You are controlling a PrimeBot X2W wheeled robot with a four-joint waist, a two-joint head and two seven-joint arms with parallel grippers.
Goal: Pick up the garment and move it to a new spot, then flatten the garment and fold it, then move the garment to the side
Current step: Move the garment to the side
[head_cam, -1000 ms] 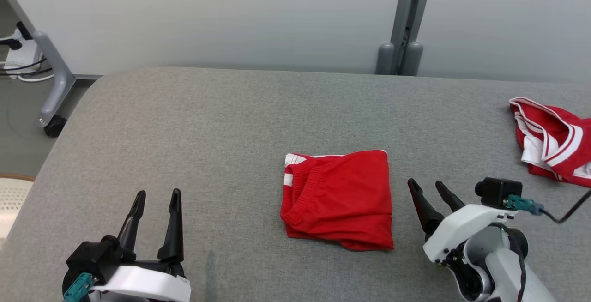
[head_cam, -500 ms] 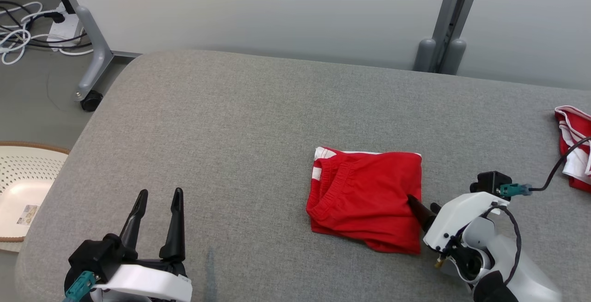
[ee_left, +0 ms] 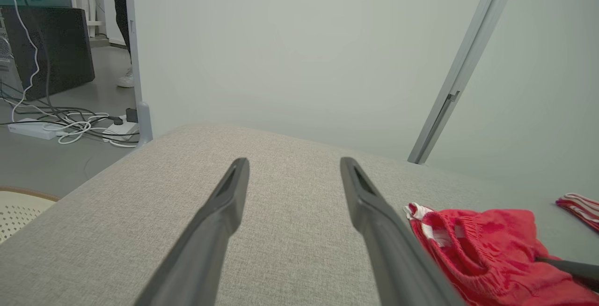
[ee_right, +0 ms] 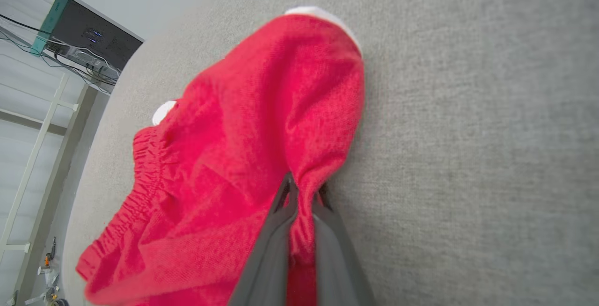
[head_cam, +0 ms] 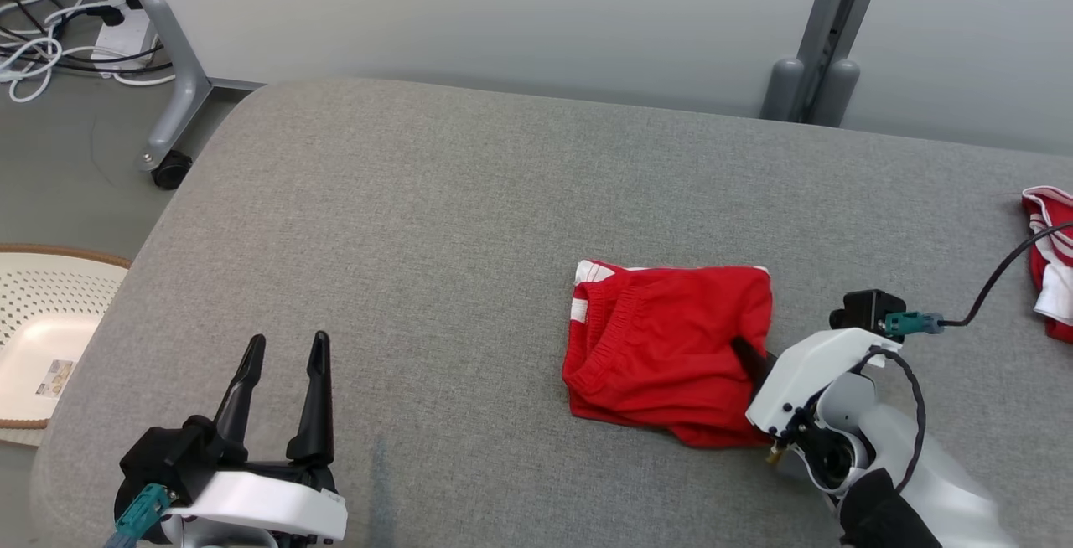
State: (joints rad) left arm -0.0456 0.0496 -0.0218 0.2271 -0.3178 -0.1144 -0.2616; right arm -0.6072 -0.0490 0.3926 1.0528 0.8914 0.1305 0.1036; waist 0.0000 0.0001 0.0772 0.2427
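Note:
A folded red garment (head_cam: 662,351) with white trim and an elastic waistband lies on the grey padded table (head_cam: 436,221), right of centre. My right gripper (head_cam: 744,354) is shut on the garment's right edge. In the right wrist view a pinch of red cloth (ee_right: 262,147) bunches between the closed fingers of that gripper (ee_right: 303,193). My left gripper (head_cam: 283,348) stands open near the front left of the table, nothing between its fingers. The left wrist view shows that gripper (ee_left: 292,168) spread wide, with the garment (ee_left: 477,250) off to its right.
A second red and white garment (head_cam: 1052,271) lies at the table's far right edge. On the floor to the left are a pale perforated basket (head_cam: 38,338), a wheeled grey frame leg (head_cam: 168,146) and white cables (head_cam: 42,37). A grey wall with a post (head_cam: 817,37) stands behind.
My right gripper moved left onto the garment's right edge and shut on the cloth. The head camera turned left, shifting the whole picture. The left gripper stayed open.

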